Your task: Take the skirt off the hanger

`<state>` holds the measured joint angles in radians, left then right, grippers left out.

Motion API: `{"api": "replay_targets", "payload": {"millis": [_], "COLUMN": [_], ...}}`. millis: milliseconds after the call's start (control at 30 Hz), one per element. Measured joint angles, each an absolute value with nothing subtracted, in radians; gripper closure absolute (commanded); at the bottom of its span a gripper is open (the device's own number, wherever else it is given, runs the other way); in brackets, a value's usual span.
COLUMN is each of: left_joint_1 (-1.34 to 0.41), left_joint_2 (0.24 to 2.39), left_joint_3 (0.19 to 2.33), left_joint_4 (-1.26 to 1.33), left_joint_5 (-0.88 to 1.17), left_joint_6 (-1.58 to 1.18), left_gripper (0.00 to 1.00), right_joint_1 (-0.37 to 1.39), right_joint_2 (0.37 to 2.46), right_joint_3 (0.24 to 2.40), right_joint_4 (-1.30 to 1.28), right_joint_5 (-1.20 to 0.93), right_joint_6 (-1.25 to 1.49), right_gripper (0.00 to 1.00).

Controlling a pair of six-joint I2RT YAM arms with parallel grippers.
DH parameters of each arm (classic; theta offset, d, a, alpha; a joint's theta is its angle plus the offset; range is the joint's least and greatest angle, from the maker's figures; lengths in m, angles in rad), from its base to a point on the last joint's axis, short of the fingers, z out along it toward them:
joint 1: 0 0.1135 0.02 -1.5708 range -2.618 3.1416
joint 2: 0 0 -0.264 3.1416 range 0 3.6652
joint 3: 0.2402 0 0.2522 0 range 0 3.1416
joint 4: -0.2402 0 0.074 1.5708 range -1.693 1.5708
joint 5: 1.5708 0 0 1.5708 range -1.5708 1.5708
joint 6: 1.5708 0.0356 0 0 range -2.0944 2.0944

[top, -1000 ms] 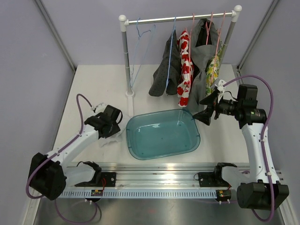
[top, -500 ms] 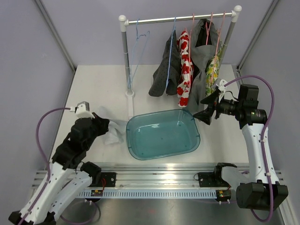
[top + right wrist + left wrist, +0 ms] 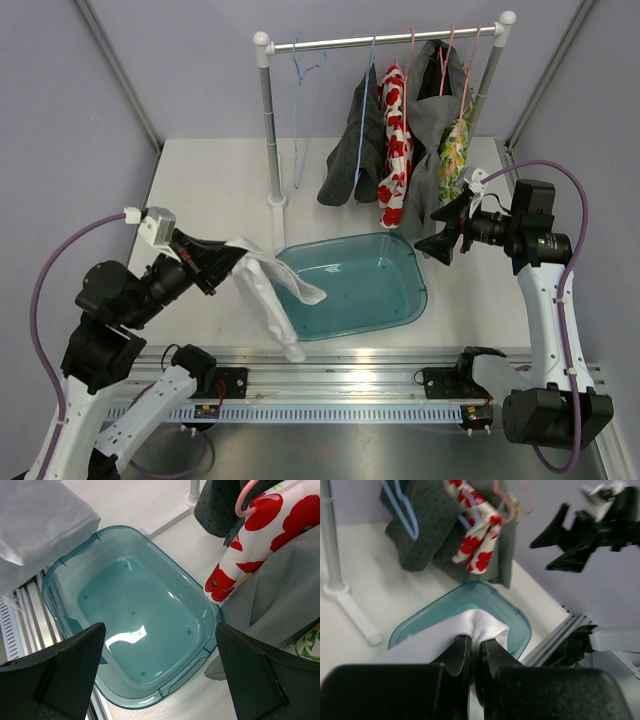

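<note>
Skirt [image 3: 268,285] hangs clear of the rack [image 3: 385,40], over the left rim of the tub [image 3: 372,288], pinched in your left gripper [image 3: 222,257]; right gripper [image 3: 440,235] spread. Small edge pinch: swing fast and it could slip.

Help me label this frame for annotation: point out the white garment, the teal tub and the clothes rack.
white garment [image 3: 268,292]: top view, middle of the hanging cloth.
teal tub [image 3: 370,290]: top view, bare floor of the tub.
clothes rack [image 3: 267,120]: top view, left upright post.
</note>
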<state>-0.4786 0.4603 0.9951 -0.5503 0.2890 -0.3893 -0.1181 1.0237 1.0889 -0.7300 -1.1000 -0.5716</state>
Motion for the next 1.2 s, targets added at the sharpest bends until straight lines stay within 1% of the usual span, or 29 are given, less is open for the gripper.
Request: {"api": "replay_targets", "payload": {"millis": [167,333,467,733,900,1000,1200], "left_joint_1": [-0.479,-0.486,-0.531,-0.694,-0.770,-0.786,-0.786], "left_joint_2": [0.575,0.711,0.802,0.930,1.000,1.017,1.073], "left_joint_3": [1.140,1.147,1.127,1.036,0.963,0.913,0.820], "left_joint_4": [-0.383,-0.179,-0.094,-0.043,-0.039,-0.038,-0.013], "left_joint_5": [0.445,0.596,0.630,0.591,0.523,0.458,0.248], "left_joint_6": [-0.408,-0.489,-0.524,-0.513,-0.469,-0.426,-0.342], "left_gripper": [1.00,1.00,1.00,1.00,1.00,1.00,0.99], "right_joint_1": [-0.123,-0.128,-0.131,-0.132,-0.132,-0.132,-0.133], "right_joint_2": [1.024,1.023,1.022,1.021,1.021,1.020,1.020], "right_joint_3": [1.089,1.089,1.088,1.088,1.088,1.088,1.088], "right_joint_4": [-0.730,-0.730,-0.730,-0.730,-0.730,-0.730,-0.730], "right_joint_5": [-1.100,-1.099,-1.098,-1.092,-1.090,-1.090,-1.090], "right_joint_6": [-0.572,-0.572,-0.572,-0.572,-0.572,-0.572,-0.572], "right_gripper": [0.00,0.01,0.00,0.01,0.01,0.01,0.00]}}
